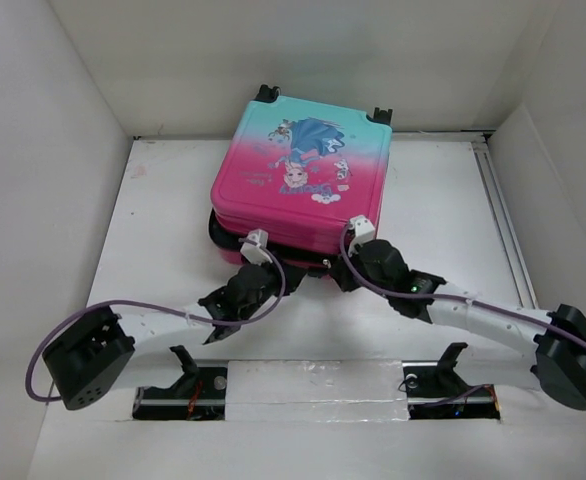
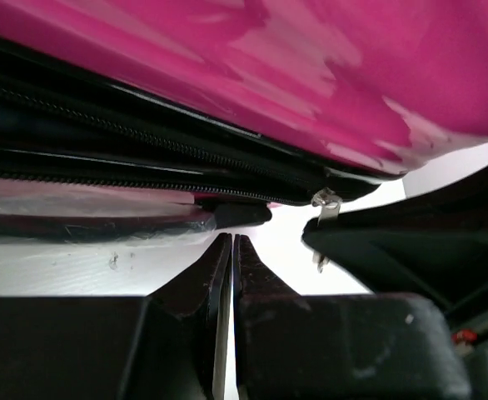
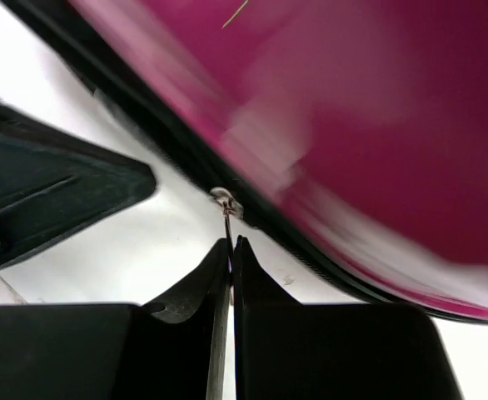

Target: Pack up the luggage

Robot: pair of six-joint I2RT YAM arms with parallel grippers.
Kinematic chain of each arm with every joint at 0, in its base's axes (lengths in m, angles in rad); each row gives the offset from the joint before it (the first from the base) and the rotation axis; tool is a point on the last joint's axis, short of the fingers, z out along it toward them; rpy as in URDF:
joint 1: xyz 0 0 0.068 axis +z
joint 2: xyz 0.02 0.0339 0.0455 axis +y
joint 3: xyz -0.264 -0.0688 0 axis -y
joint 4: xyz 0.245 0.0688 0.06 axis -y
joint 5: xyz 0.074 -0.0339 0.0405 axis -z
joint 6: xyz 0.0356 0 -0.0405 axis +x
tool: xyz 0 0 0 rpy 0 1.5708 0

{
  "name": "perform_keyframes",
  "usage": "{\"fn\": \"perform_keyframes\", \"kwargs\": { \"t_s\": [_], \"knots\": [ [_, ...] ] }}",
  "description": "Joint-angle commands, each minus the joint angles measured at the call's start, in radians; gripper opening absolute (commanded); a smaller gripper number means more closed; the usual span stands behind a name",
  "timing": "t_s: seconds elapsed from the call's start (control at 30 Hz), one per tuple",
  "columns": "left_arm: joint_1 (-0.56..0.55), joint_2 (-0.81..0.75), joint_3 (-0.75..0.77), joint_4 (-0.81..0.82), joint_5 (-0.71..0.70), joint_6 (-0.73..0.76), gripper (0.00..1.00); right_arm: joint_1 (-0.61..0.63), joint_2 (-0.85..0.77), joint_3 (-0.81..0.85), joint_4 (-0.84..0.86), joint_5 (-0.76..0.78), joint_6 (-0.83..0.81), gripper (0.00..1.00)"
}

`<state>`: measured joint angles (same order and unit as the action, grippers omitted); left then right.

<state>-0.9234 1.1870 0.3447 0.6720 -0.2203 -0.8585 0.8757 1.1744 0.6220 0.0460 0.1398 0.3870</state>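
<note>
Right claw [image 3: 230, 243]: jaws all but closed, tips pinching the thin metal zip pull [image 3: 226, 218] that hangs from the luggage's black seam. I take that as a grip on the pull.

Left claw [image 2: 231, 242]: jaws pressed together, only a hairline between the fingers. I see nothing held between them. The tips sit just under the near black edge of the luggage; I cannot tell whether they touch it. In the left wrist view two rows of zip teeth run along the seam and meet at the slider to the right.

Surface [image 1: 173, 200]: white and flat. Plain white walls [image 1: 53, 150] box it in on the left, far and right sides. A pale rail [image 1: 498, 200] runs near to far along the right side.

Luggage [image 1: 298, 190]: lies flat at the middle of the surface, toward the far side, printed shell up. Wheels [image 1: 266, 93] point at the far wall and the pink end faces the arms. The wheel-to-pink-end line runs near to far, skewed a little. The outline looks close to square from above, so I cannot call the long axis with confidence.
</note>
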Motion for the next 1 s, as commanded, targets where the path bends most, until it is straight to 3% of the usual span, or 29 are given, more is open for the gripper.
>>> {"fn": "perform_keyframes", "kwargs": {
  "t_s": [0.0,0.07,0.23,0.27,0.43,0.7,0.77,0.97],
  "knots": [
    [-0.003,-0.065,0.028,0.007,-0.050,0.002,0.00,-0.062,-0.070,-0.002,0.003,-0.001,0.018,0.00],
    [-0.003,-0.127,0.037,-0.069,-0.122,0.003,0.04,-0.096,-0.090,-0.013,0.003,-0.040,0.009,0.00],
    [-0.003,-0.283,-0.018,-0.280,-0.257,-0.046,0.50,-0.096,-0.090,-0.024,0.003,-0.065,0.009,0.00],
    [-0.003,-0.303,-0.027,-0.320,-0.293,-0.060,0.53,-0.096,-0.078,-0.015,0.003,-0.077,0.009,0.00],
    [0.041,-0.337,-0.079,-0.414,-0.269,-0.146,0.54,-0.096,-0.078,-0.015,0.023,-0.077,0.009,0.00],
    [0.041,-0.202,-0.067,-0.267,-0.225,-0.155,0.54,-0.096,-0.059,-0.025,0.043,-0.109,0.000,0.00],
    [0.041,-0.132,-0.044,-0.229,-0.225,-0.155,0.61,-0.096,-0.059,-0.025,0.043,-0.123,0.000,0.00],
    [0.041,-0.023,-0.013,-0.121,-0.205,-0.146,0.61,-0.087,-0.068,-0.047,0.052,-0.123,0.000,0.00]
  ]
}}
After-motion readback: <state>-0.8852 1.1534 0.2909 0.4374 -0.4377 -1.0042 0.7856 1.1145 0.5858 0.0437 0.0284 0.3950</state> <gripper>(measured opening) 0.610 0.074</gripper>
